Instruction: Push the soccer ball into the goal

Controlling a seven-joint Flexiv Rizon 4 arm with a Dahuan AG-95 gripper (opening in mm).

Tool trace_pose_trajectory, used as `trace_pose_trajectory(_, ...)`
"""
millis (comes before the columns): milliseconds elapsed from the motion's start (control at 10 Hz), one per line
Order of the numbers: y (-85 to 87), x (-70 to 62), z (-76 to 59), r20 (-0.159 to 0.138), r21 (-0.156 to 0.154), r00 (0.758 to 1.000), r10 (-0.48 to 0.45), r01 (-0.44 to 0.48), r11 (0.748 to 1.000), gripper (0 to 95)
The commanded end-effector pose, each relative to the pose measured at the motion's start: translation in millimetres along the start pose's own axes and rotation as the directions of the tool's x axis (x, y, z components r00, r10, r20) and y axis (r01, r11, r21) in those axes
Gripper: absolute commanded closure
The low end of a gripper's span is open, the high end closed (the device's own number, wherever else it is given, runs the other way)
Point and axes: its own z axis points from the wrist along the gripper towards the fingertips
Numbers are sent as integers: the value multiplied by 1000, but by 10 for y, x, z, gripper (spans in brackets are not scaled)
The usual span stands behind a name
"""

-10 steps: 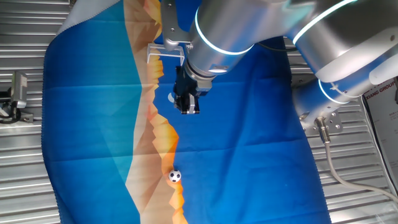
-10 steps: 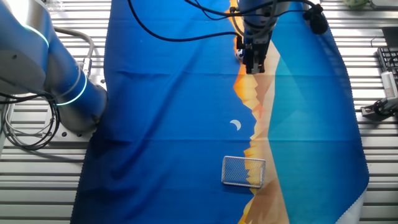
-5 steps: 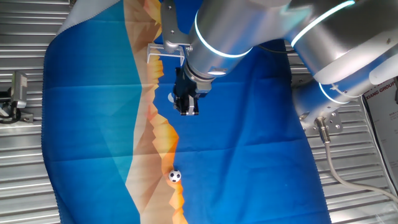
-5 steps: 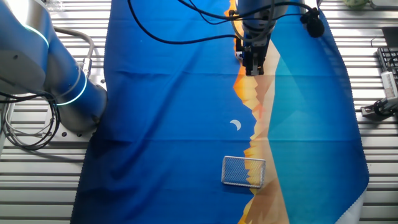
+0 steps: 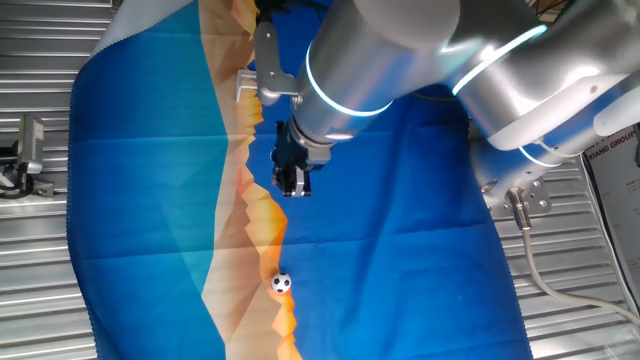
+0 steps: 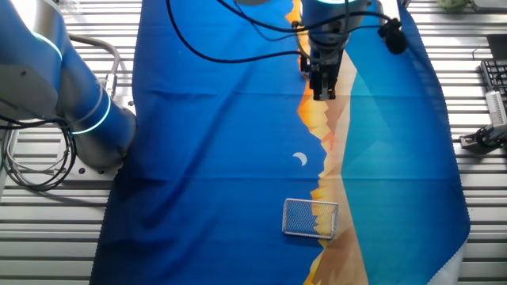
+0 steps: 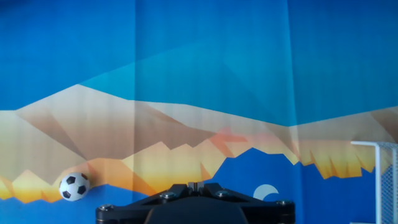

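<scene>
Gripper (image 5: 293,187) is seen above the blue cloth (image 5: 400,220), jaws closed, empty. Soccer ball (image 5: 282,283) lies on the orange print, well apart from goal (image 6: 310,218).

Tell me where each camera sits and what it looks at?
One fixed view: high, behind the soccer ball, facing the arm and gripper.
The other fixed view: high on the opposite side, the goal nearest, the arm base on its left.
Hand view: on the hand, looking down at the cloth; only the dark hand edge shows.
Shared: ball, cloth.
</scene>
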Motion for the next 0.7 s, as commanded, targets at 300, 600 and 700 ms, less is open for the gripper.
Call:
trace_pose_trajectory(300,19,0,105,-6,-28,1000,-16,16,999,950)
trace_pose_trajectory(600,86,11,359,-3,-25,1000,-13,13,1000,950)
trace_pose_trajectory(700,92,13,384,-2,-26,1000,-12,12,1000,950)
